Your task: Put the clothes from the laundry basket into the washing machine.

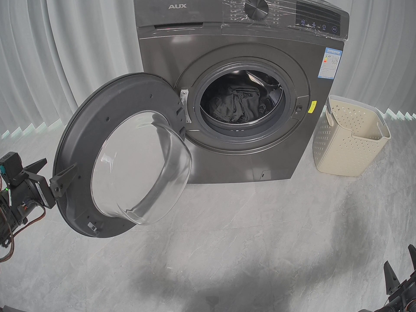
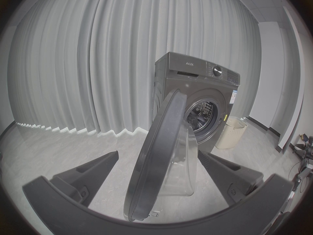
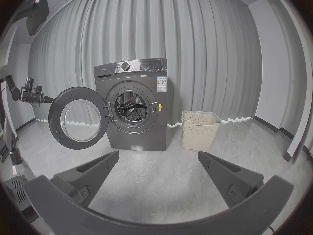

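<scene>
R gripper [image 3: 157, 154] is hanging farthest out from the washing machine [image 1: 242, 152], well clear of its front. Its fingers are spread wide & carrying nothing. L gripper [image 1: 58, 166] is sitting at the free edge of the machine's door [image 1: 82, 152], fingers also spread, w/ the door's rim standing between them. One fingertip is looking to be touching the rim, but nothing is being pinched. Door is hanging wide open off the machine's hinge side, its glass bowl [image 1: 138, 165] bulging from the inner face. Clothes [image 1: 236, 102], dark, are lying low inside the machine's drum, nothing trailing over the opening as far as I can tell. Laundry basket [image 1: 342, 148] is standing just beside the machine, on the side away from the hinge, w/ nothing showing inside it. Curtain [image 1: 56, 44] is hanging behind the machine.

Judging by that, loading is looking done & the step in hand is prob. swinging the door shut. To do it well:
- Be pushing w/ the finger on the door's outer side, near the free edge for leverage.
- Be following the arc round the hinge, not shoving straight.
- Be keeping the other finger from getting caught btwn door & machine front.
- Be finishing w/ a firm press till the latch is catching.
</scene>
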You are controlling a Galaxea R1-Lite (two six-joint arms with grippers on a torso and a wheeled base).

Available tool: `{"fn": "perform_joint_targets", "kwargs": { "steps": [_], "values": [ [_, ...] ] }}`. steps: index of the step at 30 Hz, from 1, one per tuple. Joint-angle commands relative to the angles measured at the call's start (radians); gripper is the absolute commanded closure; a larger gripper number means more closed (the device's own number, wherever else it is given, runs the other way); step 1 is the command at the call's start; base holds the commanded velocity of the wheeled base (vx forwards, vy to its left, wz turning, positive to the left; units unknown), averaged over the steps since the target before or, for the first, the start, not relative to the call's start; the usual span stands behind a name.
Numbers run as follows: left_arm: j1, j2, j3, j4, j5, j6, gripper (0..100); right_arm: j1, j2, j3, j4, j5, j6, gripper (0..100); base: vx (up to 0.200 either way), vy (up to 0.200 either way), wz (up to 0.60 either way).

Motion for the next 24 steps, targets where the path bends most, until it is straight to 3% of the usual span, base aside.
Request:
{"fn": "perform_joint_targets", "kwargs": {
  "steps": [1, 4, 8, 24],
  "values": [
    [0.001, 0.051, -0.001, -0.004, -0.002, 0.002, 0, 0.000, -0.013, 0.016, 0.000, 0.000, 0.001, 0, 0.000, 0.000, 0.00],
    [0.001, 0.046, 0.002, -0.004, -0.002, 0.002, 0, -0.001, -0.013, 0.016, 0.001, -0.001, 0.006, 0, 0.000, 0.000, 0.00],
    [-0.008, 0.011, 0.014, -0.004, -0.002, 0.002, 0, 0.000, -0.013, 0.016, -0.002, -0.001, 0.004, 0, 0.000, 0.000, 0.60],
    [-0.011, 0.002, 0.020, -0.002, -0.028, 0.006, 0, 0.000, -0.013, 0.016, 0.000, -0.001, 0.001, 0, 0.000, 0.000, 0.00]
  ]
}}
